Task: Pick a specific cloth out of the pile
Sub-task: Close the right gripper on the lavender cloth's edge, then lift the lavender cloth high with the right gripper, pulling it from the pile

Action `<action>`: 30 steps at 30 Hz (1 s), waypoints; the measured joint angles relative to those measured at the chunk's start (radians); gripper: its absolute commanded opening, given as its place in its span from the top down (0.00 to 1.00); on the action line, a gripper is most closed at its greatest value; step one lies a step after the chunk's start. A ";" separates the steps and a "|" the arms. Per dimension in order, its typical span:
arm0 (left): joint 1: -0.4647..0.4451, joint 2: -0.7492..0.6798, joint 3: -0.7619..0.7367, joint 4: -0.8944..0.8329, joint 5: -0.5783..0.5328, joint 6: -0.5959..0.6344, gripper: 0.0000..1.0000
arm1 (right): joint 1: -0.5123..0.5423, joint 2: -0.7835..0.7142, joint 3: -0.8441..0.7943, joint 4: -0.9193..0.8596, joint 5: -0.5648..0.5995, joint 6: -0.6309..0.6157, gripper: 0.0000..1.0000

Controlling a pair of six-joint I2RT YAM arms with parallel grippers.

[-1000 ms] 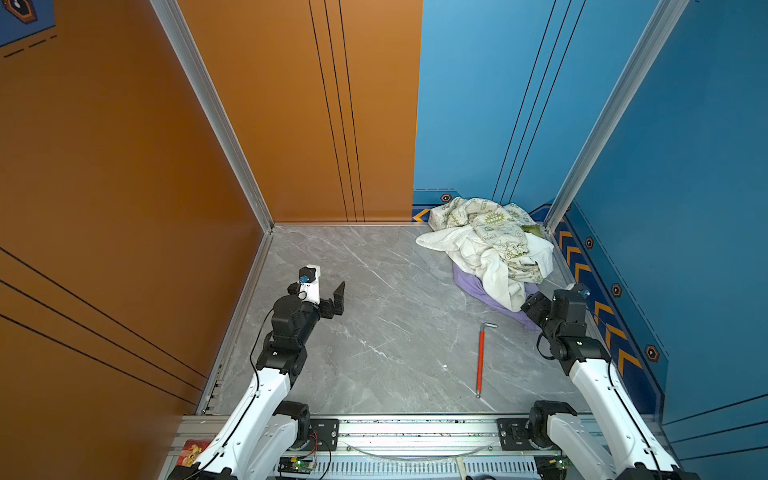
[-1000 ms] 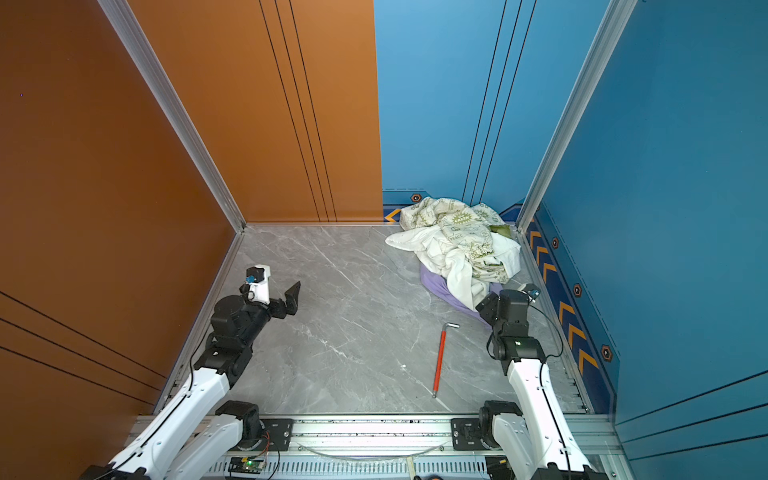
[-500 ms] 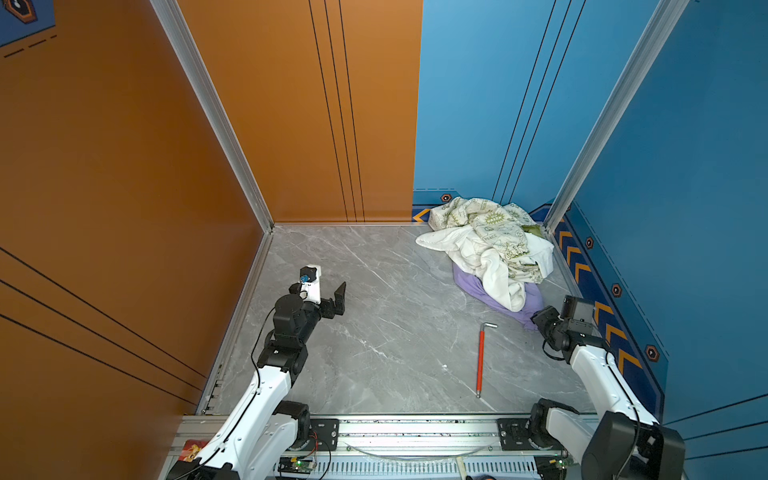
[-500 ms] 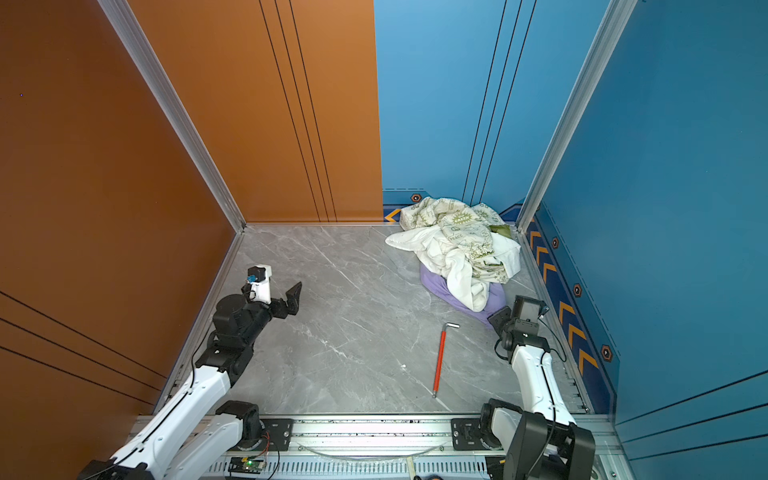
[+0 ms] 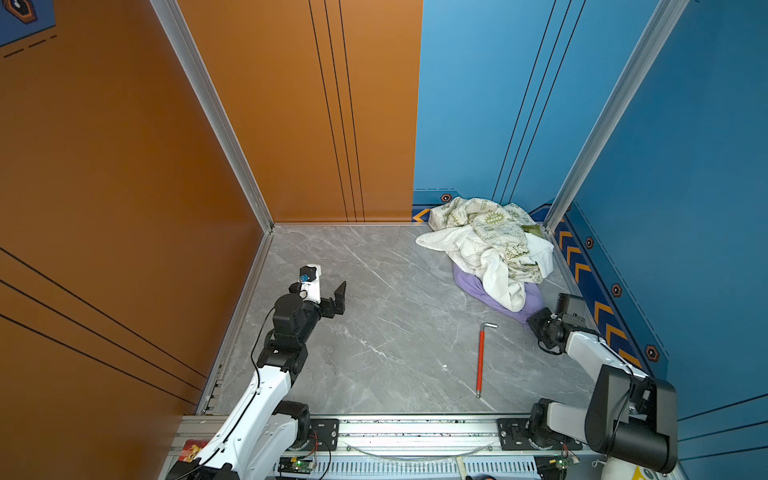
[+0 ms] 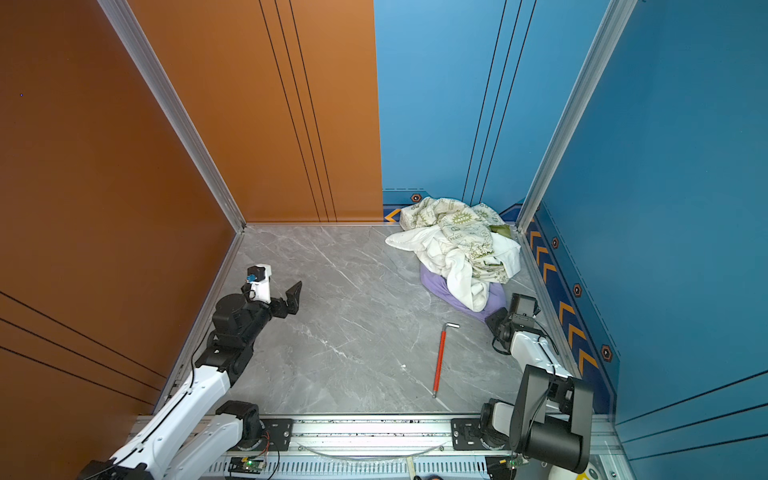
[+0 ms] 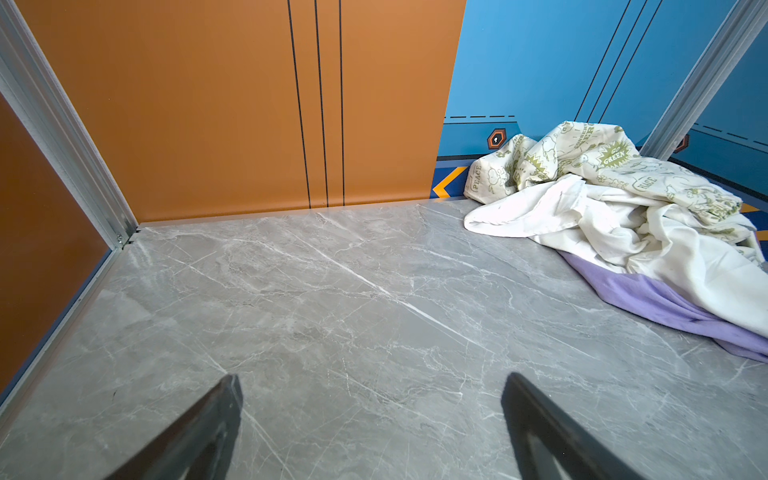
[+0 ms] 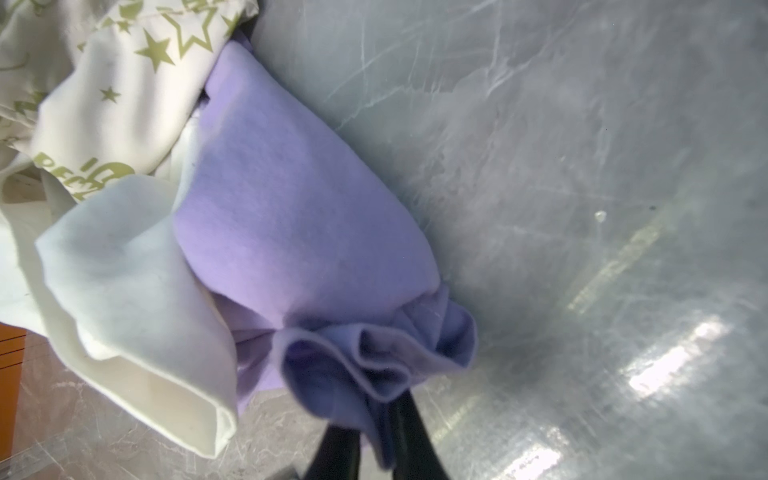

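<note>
The lavender cloth [image 5: 477,291] [image 6: 437,286] lies on the grey floor under the near end of the pile [image 5: 490,241] [image 6: 457,243], a heap of white and green-printed cream fabrics in the far right corner. My right gripper [image 5: 534,318] [image 6: 493,321] is low at the cloth's near right edge. In the right wrist view that gripper [image 8: 374,415] is shut on a bunched fold of the cloth [image 8: 291,208], with a white fabric [image 8: 124,291] beside it. My left gripper [image 5: 326,291] [image 7: 372,380] hangs open and empty over the floor on the left, well away from the pile [image 7: 602,195].
A red-handled hex key [image 5: 481,357] [image 6: 439,357] lies on the floor just left of the right arm. Orange walls close the left and back, blue walls the back right and right. A metal rail [image 5: 415,428] runs along the near edge.
The right gripper has closed on the lavender cloth's near edge, and its arm has folded down low and drawn slightly nearer. The left arm has not moved.
</note>
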 measured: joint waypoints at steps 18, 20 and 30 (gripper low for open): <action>-0.001 0.007 0.000 0.000 0.006 -0.003 0.02 | 0.000 -0.219 0.094 0.034 -0.062 0.122 1.00; -0.001 0.007 0.000 0.000 0.006 -0.003 0.02 | 0.001 -0.225 0.120 0.037 -0.074 0.144 1.00; -0.001 0.007 0.000 0.000 0.006 -0.003 0.02 | 0.053 -0.226 0.246 0.085 -0.103 0.238 1.00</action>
